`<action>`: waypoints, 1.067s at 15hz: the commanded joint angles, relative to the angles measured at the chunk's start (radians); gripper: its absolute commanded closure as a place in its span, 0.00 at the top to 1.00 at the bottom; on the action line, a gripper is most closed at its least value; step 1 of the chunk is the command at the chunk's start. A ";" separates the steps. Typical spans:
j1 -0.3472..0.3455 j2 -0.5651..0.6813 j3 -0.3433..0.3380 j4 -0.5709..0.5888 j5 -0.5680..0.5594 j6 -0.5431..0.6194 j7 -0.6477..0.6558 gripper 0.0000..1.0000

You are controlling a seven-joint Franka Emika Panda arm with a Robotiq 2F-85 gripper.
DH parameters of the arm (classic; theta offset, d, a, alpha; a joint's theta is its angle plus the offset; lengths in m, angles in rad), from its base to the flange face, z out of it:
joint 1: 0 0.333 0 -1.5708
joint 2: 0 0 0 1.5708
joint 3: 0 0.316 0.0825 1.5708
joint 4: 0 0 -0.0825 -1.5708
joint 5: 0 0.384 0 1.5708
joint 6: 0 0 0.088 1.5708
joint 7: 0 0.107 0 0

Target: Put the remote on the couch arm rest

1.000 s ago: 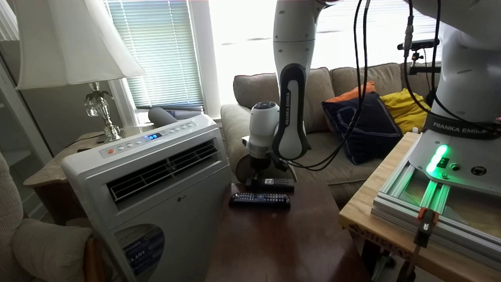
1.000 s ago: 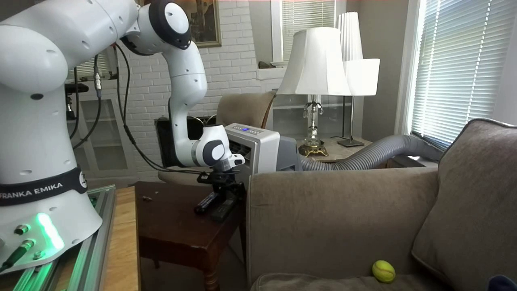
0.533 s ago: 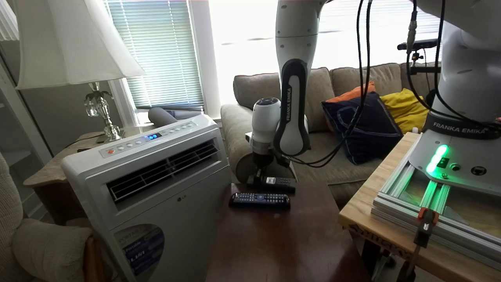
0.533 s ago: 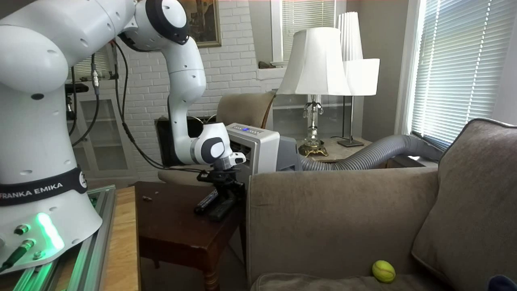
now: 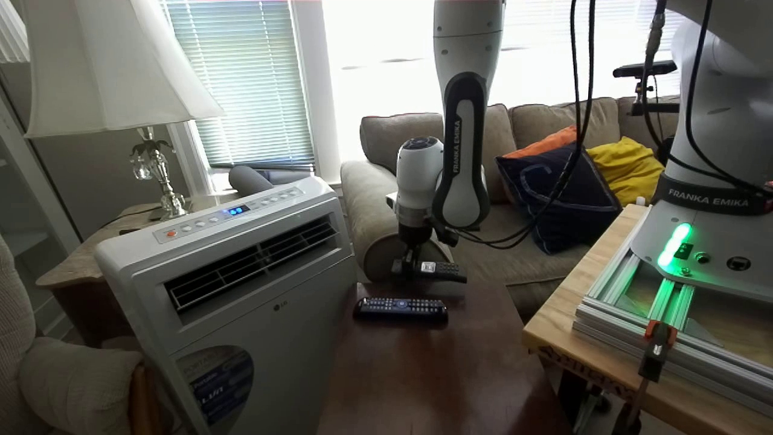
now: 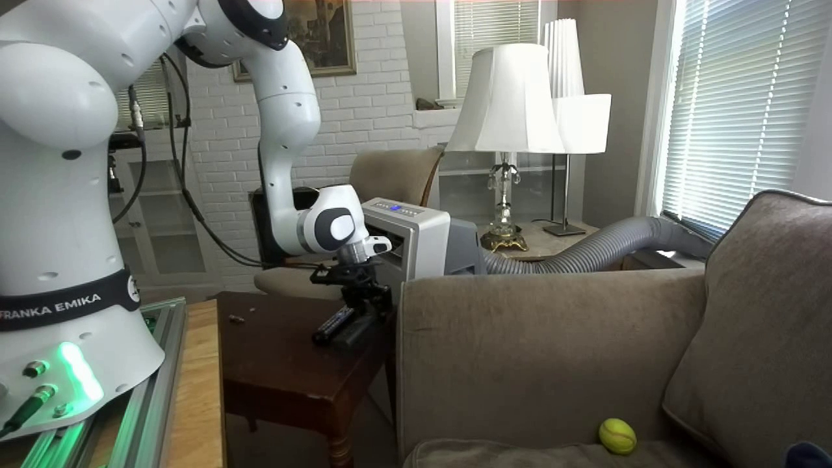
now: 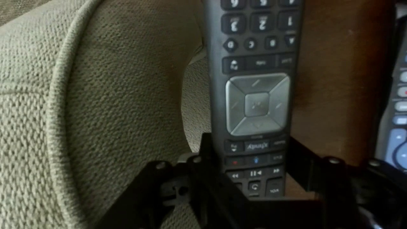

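Note:
The remote (image 7: 257, 106), slim and black with a grey square pad, is gripped near one end by my gripper (image 7: 249, 146), whose fingers press on both long sides. In an exterior view the remote (image 5: 445, 272) hangs a little above the dark wooden table, tilted, its free end lower. My gripper (image 6: 368, 302) partly covers the remote (image 6: 356, 330) in an exterior view. The couch arm rest (image 5: 373, 202), rounded grey-olive fabric, lies just behind the gripper. It also fills the left of the wrist view as the arm rest (image 7: 127, 95), beside and below the remote.
A dark remote with pale buttons (image 5: 400, 308) lies on the wooden table (image 5: 435, 368). A white air conditioner (image 5: 253, 284) stands close beside the table. The robot's wooden bench (image 5: 561, 302) is on the opposite side. A tennis ball (image 6: 617, 436) rests on the couch seat.
The gripper has shut on the remote and lifted it off the table. Arm and remote have risen, and the remote has gone from lying flat to tilted. The pale-buttoned remote has not moved.

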 commanded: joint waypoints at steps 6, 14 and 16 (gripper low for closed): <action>-0.097 -0.319 0.090 -0.164 -0.033 -0.117 -0.108 0.31; -0.221 -0.576 0.062 0.005 -0.278 -0.534 -0.174 0.31; -0.295 -0.575 0.091 0.106 -0.272 -0.634 -0.144 0.31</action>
